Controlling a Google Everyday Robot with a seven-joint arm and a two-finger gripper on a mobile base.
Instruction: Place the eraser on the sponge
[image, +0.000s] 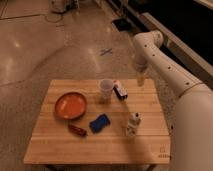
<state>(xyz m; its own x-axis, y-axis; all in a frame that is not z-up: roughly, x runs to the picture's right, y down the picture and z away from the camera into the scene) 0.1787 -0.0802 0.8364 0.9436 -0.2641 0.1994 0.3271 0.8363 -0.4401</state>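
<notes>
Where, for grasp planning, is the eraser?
Camera view: the eraser lies near the table's far edge, just right of the cup; the gripper hangs to its right.

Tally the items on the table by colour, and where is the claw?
Orange: 1, plate
Blue: 1, sponge
White: 2, cup, bottle
Dark: 2, eraser, red-brown oblong
Total: 6
Claw hangs above the far right edge of the table.
</notes>
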